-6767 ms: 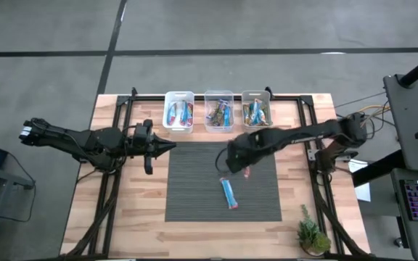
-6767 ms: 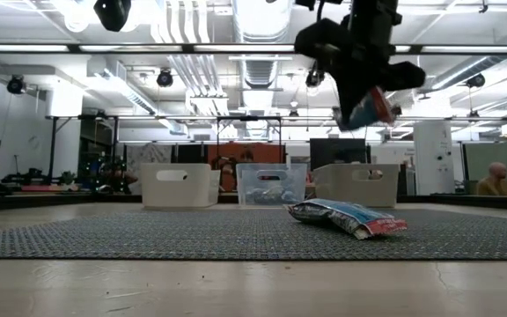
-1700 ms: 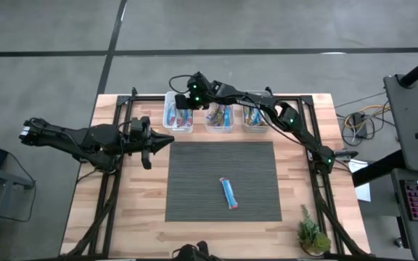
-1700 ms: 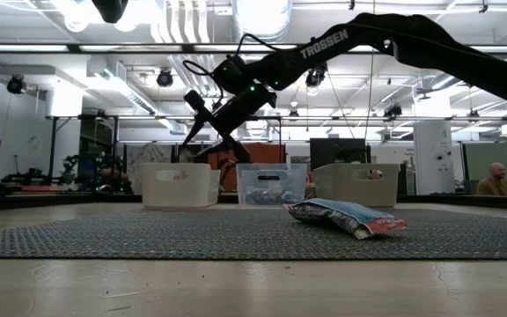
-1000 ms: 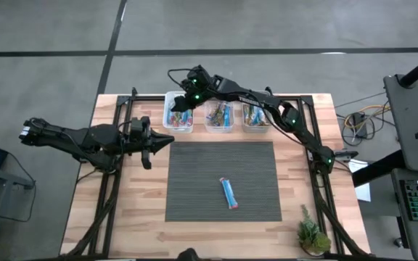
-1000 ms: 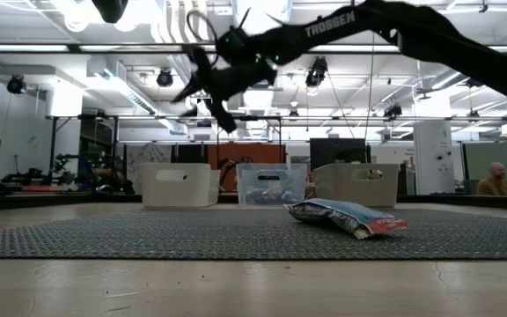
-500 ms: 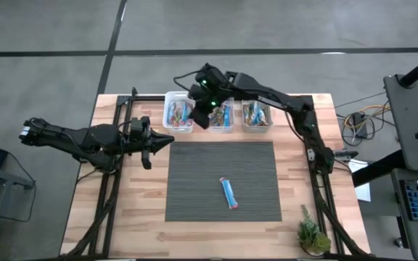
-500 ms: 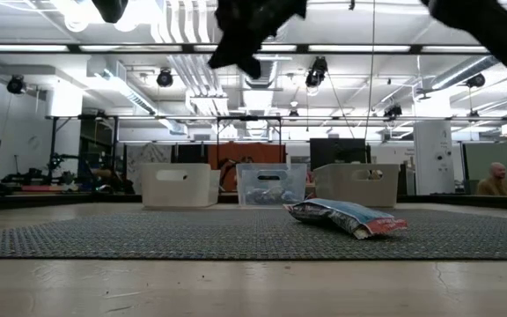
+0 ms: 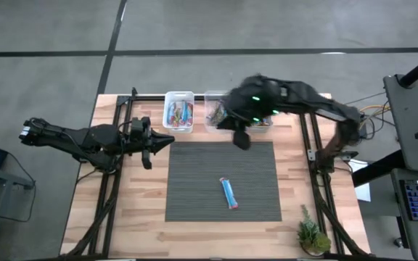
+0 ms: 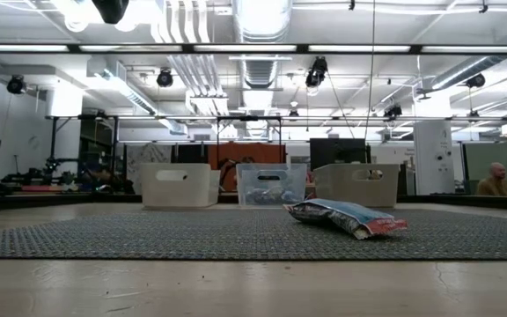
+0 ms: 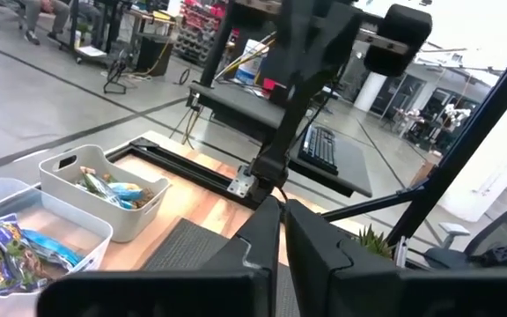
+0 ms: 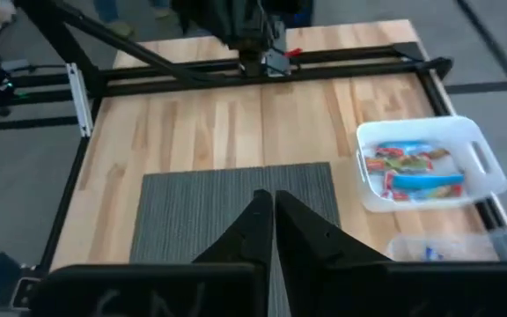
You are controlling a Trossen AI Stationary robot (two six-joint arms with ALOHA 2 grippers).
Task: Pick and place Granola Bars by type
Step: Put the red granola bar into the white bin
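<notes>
One blue granola bar with a red end [image 9: 228,192] lies flat on the dark ribbed mat [image 9: 194,181]; it also shows in the low view [image 10: 346,217]. Other bars lie in three small bins along the far edge: left [image 9: 179,111], middle [image 9: 217,110], right [image 9: 257,109]. My right gripper [image 9: 242,139] hangs over the mat's far edge, below the middle and right bins, shut and empty [image 12: 272,216]. My left gripper [image 9: 168,140] waits left of the mat, shut and empty [image 11: 282,224].
Black frame rails [image 9: 118,116] run along the table's left, far and right sides. A small potted plant [image 9: 312,235] stands at the near right corner. The left bin [image 12: 429,167] shows in the right wrist view beside the mat [image 12: 201,211].
My right gripper has swung from above the left bin toward the table's right and near edge, past the middle bin, rising out of the low view, and now hangs over the mat's far edge. The bar on the mat has stayed still.
</notes>
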